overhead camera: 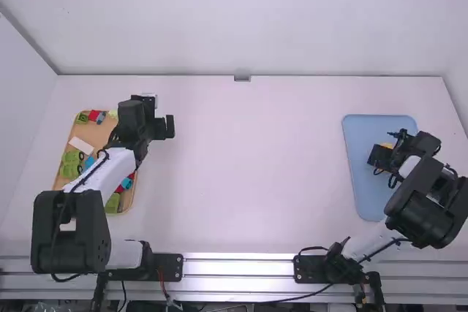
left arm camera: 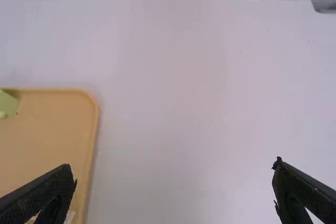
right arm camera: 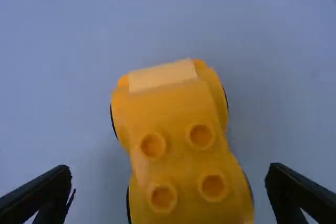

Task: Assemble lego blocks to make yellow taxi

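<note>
Taxi (right arm camera: 181, 129): long axis between our right gripper (overhead camera: 387, 146)'s 2 spread, empty fingers; pale-topped end points outward.
Left gripper (overhead camera: 144, 131): wide, empty.

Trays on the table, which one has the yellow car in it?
The blue tray, on the right: the yellow car sits there, between the open fingers of the right pincer. The tan tray, on the left, holds assorted coloured blocks.
</note>
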